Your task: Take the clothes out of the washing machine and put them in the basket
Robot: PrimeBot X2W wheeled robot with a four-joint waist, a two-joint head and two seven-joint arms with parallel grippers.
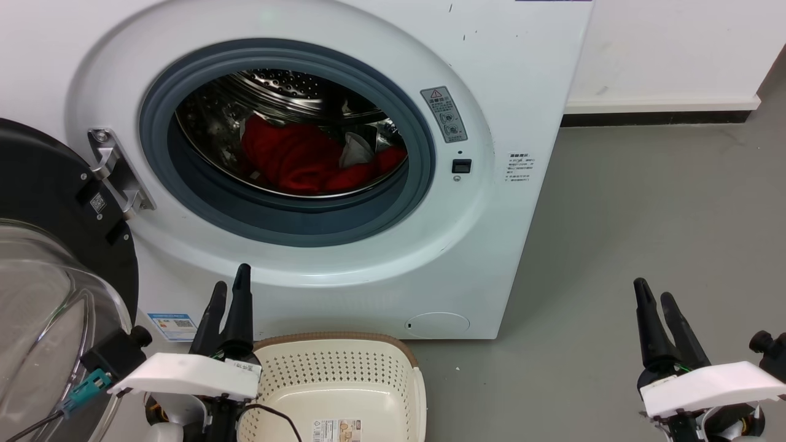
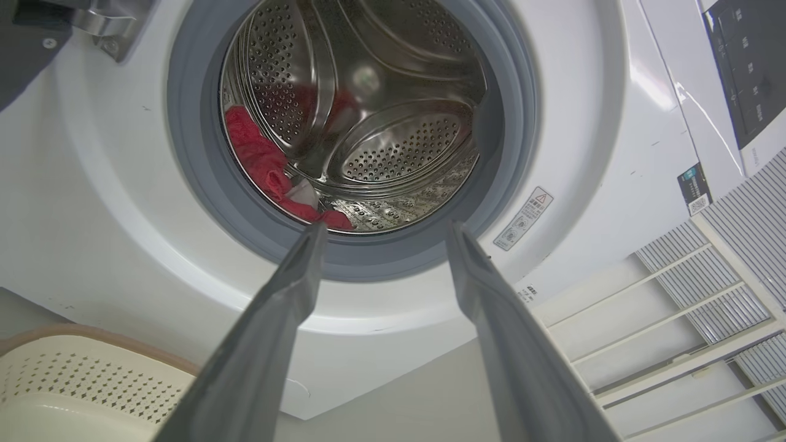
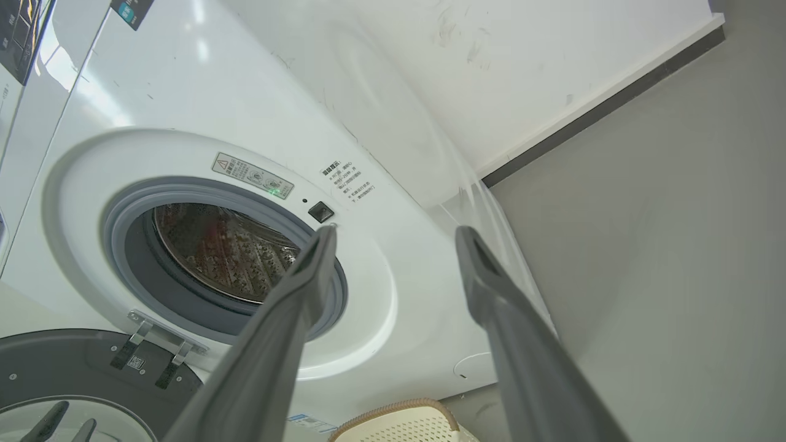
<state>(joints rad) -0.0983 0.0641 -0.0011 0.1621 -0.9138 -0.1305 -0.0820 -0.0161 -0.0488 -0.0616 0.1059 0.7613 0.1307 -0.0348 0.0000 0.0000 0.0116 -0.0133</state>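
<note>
- Judging the task as standing at its very beginning: taking out not yet started, the whole of the moving left to do.
- Seeing the clothes (image 1: 295, 161) lying as a red heap low in the steel drum (image 1: 276, 83) of the washing machine (image 1: 528, 92), with a small pale piece (image 1: 356, 149) showing among the red; not being able to tell the number of garments.
- Finding the door (image 1: 55, 202) already swung wide to the left, leaving the grey-rimmed porthole (image 1: 288, 224) free for reaching in, so needing no opening step.
- Noting the basket (image 1: 344, 374) waiting on the floor (image 1: 645, 202) just in front of the machine, below the porthole, holding no fabric, carrying only a paper label (image 1: 336, 430) on its bottom.
- Holding the left pincer (image 1: 231, 277) spread and pinching nothing, just beside the left rim of the basket and below the porthole, pointing toward the opening in its wrist view.
- Holding the right pincer (image 1: 652, 290) spread too, pinching nothing, over bare floor to the right of the machine, well apart from the clothes.
- Expecting as the remaining work: reaching into the drum, pinching the red fabric, drawing it out over the grey rim, letting it go above the basket, then repeating until finding only bare steel inside.
- Guessing the left pincer to be the better placed for the first reach, being nearer to both the opening and the basket.
</note>
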